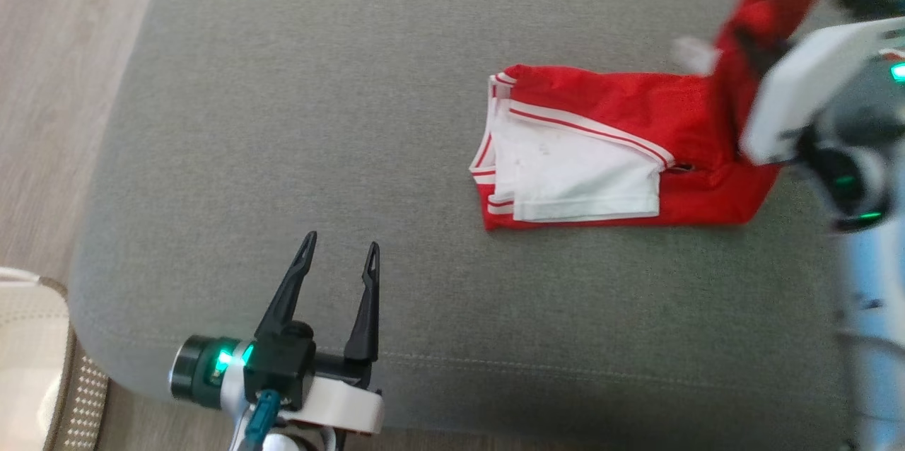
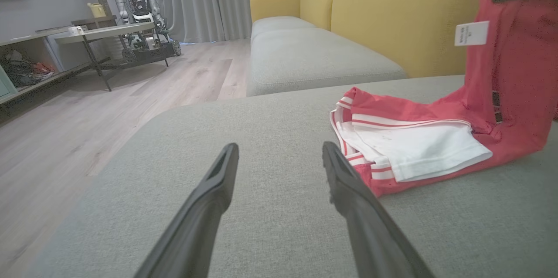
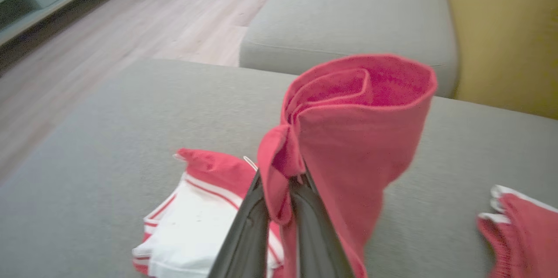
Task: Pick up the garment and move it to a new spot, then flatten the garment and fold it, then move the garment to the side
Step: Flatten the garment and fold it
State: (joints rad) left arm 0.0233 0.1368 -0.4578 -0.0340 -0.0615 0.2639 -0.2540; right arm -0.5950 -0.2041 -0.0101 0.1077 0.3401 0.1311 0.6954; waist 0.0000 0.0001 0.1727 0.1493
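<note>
Left claw (image 1: 341,242) sits closest, low at the front edge of the grey cushion (image 1: 283,119), fingers spread wide with nothing between them. Just left of it the cushion rounds off and drops to the wood floor (image 1: 42,83), so I wouldn't drag anything that way. Between that claw and the clothing is a big bare stretch of cushion, plenty of room to lay stuff flat.

Further right is the garment (image 1: 601,154), red with a white panel and striped trim. Its folded lower part lies on the cushion and the rest is hoisted up on the right. Looks light and totally floppy, thin knit that'll sag and bunch wherever it isn't supported, probably grippy enough on the upholstery to drag wrinkles. I'd grab hems or corners, not the middle.

Right claw (image 3: 283,182) is pinched tight on a bunched fold of red cloth, and the fabric curls over above it. A white tag (image 2: 471,34) hangs off the lifted part. Farthest right, the yellow backrest (image 2: 392,16) limits room, and another bit of red-and-white fabric (image 3: 518,225) lies there. Can't tell if it's the same piece.
</note>
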